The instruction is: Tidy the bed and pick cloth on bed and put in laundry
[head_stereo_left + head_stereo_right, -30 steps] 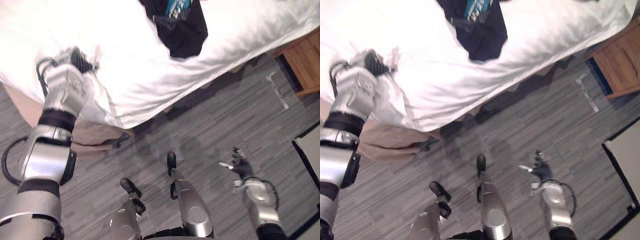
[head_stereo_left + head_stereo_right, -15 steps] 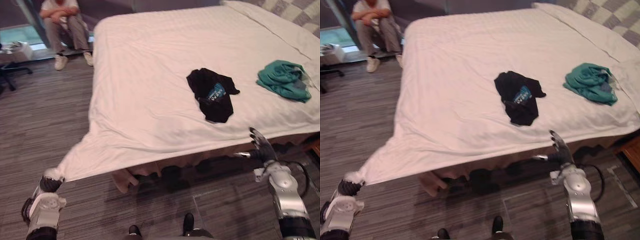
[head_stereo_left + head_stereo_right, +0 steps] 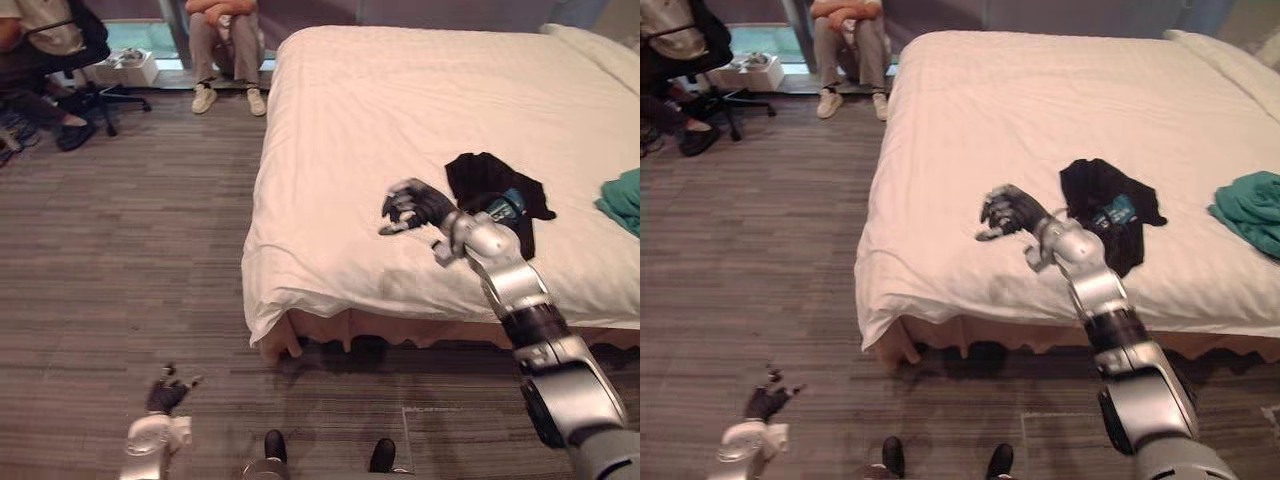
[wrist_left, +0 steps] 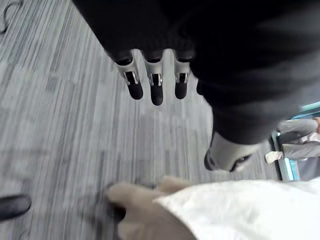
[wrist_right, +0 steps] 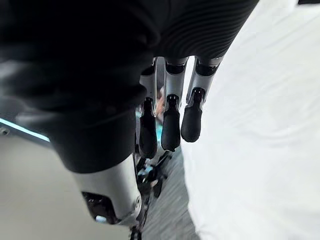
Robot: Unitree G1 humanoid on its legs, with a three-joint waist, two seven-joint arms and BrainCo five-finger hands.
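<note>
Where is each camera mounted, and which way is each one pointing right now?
Left eye view: on the head, looking down at the bed, a black shirt, a seated person; right hand over the bed, left hand near the floor.
Right eye view: beside it, same scene.
Left wrist view: left wrist, facing floor and bed corner past its fingers.
Right wrist view: right wrist, facing the sheet past its fingers.
Shared: both eye views show both hands and the bed.

The right arm is stretched forward and the right hand point(image 3: 412, 207) is held with fingers closing, nothing grasped. The left hand point(image 3: 166, 396) is held low, fingers loosely spread.
</note>
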